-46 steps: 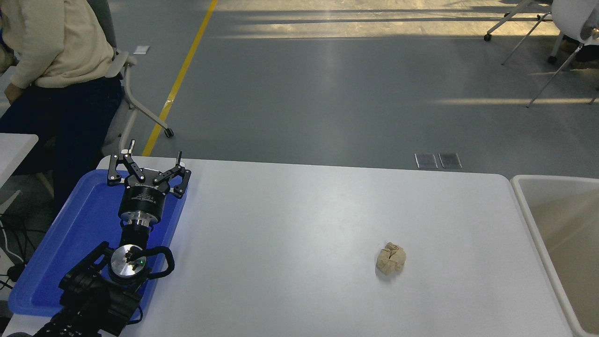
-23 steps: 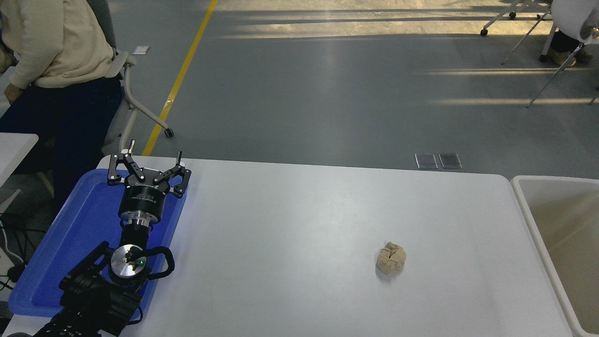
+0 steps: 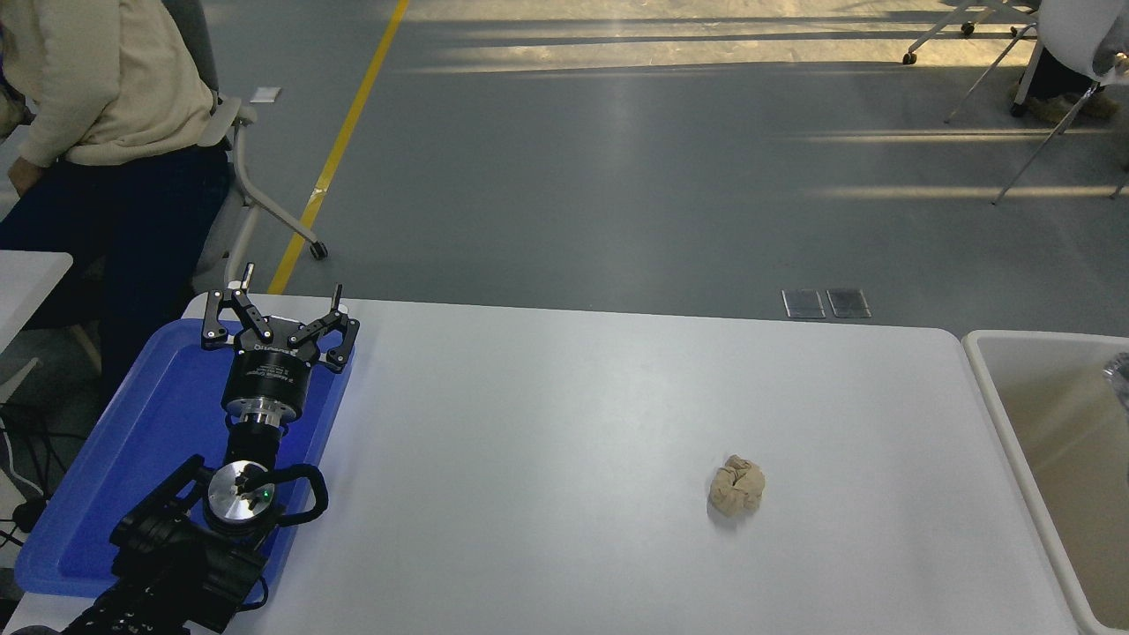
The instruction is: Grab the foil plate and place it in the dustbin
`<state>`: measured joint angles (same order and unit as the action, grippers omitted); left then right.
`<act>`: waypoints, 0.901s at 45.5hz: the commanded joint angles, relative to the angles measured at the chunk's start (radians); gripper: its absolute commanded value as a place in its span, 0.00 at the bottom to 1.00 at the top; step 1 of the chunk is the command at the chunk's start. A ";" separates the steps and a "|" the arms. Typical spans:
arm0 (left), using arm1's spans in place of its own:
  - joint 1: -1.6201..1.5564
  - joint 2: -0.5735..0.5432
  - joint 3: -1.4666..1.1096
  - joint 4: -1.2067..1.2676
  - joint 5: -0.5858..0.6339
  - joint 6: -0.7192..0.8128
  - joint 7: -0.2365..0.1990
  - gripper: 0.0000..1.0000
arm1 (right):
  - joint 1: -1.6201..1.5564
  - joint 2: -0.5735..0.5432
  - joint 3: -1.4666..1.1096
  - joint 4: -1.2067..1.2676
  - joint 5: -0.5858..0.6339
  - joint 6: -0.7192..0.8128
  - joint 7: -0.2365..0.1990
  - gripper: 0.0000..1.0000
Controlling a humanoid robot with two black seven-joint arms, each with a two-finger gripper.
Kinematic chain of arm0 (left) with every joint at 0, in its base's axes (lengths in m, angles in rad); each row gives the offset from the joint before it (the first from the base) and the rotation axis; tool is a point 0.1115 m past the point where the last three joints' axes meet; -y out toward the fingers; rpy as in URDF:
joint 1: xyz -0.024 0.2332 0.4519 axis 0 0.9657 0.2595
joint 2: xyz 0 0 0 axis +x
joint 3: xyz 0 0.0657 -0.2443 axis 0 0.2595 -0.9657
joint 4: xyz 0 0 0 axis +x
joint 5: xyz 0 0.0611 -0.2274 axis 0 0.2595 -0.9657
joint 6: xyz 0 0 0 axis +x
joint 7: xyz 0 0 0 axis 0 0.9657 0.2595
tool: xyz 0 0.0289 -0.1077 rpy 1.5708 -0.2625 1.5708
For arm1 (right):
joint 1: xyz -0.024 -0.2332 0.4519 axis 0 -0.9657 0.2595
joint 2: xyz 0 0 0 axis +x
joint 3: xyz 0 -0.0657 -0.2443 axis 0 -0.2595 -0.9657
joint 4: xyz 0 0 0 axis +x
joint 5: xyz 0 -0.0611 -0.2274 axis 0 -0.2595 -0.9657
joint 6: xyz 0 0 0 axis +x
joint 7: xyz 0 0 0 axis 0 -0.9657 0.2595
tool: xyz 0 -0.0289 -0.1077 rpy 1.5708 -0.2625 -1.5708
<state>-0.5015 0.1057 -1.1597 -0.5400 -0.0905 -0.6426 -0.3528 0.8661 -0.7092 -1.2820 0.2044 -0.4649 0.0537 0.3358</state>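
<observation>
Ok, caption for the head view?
Left gripper parked open over blue tray; paper ball on white table; silver glint at dustbin edge.

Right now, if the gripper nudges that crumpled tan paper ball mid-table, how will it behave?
The paper ball looks loosely crumpled, so it is probably very light and would skid or tumble rather than resist. Its lumpy folds suggest an uneven roll, stopping soon. It would likely squash under closing jaws, not spring back.
</observation>
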 commanded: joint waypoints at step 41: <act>0.000 -0.001 0.000 0.000 0.000 0.000 0.000 1.00 | -0.101 0.114 0.033 -0.050 0.088 -0.094 -0.089 0.67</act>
<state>-0.5016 0.1057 -1.1597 -0.5400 -0.0905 -0.6427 -0.3528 0.7672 -0.5980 -1.2589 0.1594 -0.3796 -0.0376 0.2498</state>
